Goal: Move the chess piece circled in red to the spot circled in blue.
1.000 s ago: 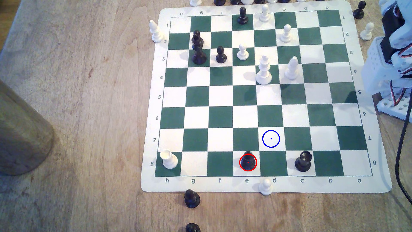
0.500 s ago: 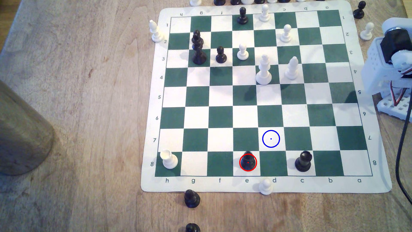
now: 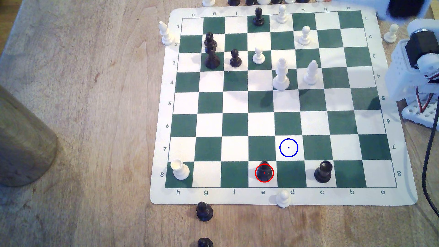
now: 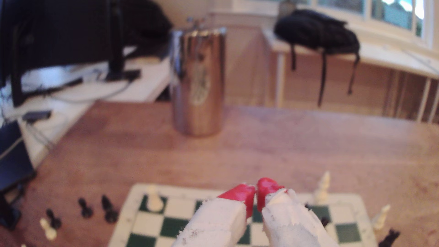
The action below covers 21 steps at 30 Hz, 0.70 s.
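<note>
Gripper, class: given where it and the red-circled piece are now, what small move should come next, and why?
Probably swing toward the chess piece circled in red, opening on the way. The gripper is high over the board's far edge, red tips nearly touching, holding nothing; the piece stands untouched on e8.

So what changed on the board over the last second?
Only the arm moved: its upper links swung down into the exterior view's top right corner, now covering the black pawn there. Nothing was grasped; the pincer looks shut and empty. The red-circled piece and blue-circled spot are unchanged.
</note>
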{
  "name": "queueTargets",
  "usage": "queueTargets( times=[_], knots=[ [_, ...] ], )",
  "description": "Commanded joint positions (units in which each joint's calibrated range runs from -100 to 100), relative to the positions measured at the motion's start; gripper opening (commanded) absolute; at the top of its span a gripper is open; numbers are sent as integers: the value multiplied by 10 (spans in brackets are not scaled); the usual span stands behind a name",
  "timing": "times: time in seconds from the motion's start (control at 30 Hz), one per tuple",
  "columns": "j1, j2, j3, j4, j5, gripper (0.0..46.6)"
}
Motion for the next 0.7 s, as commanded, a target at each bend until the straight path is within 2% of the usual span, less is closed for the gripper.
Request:
queueTargets(
  times=[0.0,0.03,0.07,0.23,0.67],
  knots=[
    [-60,14,-37,85,-16,39],
    [-68,25,-35,97,-21,47],
    [-88,46,-22,106,-36,76],
    [-139,113,23,90,-55,129],
    [-198,324,79,-122,-82,127]
  ],
)
